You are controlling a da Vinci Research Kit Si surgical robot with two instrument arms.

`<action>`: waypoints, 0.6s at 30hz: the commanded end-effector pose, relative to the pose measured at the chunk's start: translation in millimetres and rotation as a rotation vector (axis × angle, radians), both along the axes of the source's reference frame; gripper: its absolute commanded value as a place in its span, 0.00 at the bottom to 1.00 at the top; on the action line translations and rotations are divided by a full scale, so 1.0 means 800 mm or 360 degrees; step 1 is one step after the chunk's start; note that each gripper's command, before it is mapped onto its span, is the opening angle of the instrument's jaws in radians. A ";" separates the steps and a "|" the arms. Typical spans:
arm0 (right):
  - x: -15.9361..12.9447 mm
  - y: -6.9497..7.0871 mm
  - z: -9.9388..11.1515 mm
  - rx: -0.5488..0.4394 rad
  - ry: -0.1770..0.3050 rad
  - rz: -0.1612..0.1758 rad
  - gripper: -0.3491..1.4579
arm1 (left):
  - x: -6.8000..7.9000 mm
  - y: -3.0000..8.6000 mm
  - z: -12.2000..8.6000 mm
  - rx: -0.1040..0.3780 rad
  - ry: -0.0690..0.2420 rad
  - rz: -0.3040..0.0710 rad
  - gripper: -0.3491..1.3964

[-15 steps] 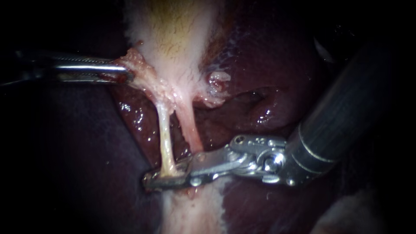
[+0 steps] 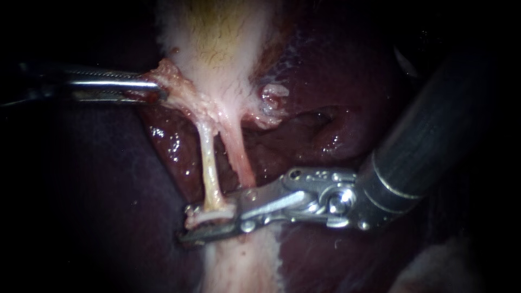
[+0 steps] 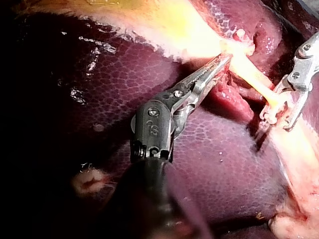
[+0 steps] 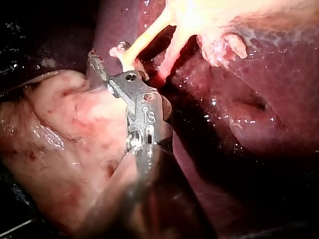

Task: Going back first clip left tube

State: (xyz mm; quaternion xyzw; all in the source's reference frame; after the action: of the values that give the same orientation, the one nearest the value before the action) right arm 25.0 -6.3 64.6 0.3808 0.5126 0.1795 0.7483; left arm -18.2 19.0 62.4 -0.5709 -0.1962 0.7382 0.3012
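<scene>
Black surround at view edges; light pools centrally; wet glints on dark red liver (image 2: 347,108).

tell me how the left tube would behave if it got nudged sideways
Likely floppy: the left tube is thin and looks straight only because it is stretched taut. Probably slippery, given its wet sheen. Possibly fragile, being so slender beside the surrounding tissue.

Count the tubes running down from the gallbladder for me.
2. The left tube, pale yellow, runs down into the right instrument. The right tube, pink, lies just beside it and drops from view at that instrument. No others show, though tissue could hide more.
</scene>
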 end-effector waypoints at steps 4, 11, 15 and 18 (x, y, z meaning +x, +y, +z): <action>0.0002 0.0009 0.0012 -0.0144 0.0005 0.0072 0.46 | 0.0000 0.0000 0.0000 0.0000 0.0000 0.0001 0.00; -0.0011 0.0027 0.0034 -0.0266 0.0004 0.0127 0.47 | 0.0000 -0.0001 0.0000 -0.0001 0.0000 0.0000 0.00; -0.0019 0.0031 0.0041 -0.0292 0.0010 0.0126 0.47 | 0.0000 -0.0001 0.0000 -0.0001 0.0000 0.0000 0.00; -0.0025 0.0033 0.0044 -0.0300 0.0013 0.0124 0.47 | 0.0000 -0.0001 0.0000 -0.0001 0.0000 0.0000 0.00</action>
State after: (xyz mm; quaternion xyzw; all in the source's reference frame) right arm 22.9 -3.6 68.1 0.2869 0.5457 0.1561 0.7717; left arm -18.1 18.9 62.4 -0.5707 -0.1961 0.7383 0.3012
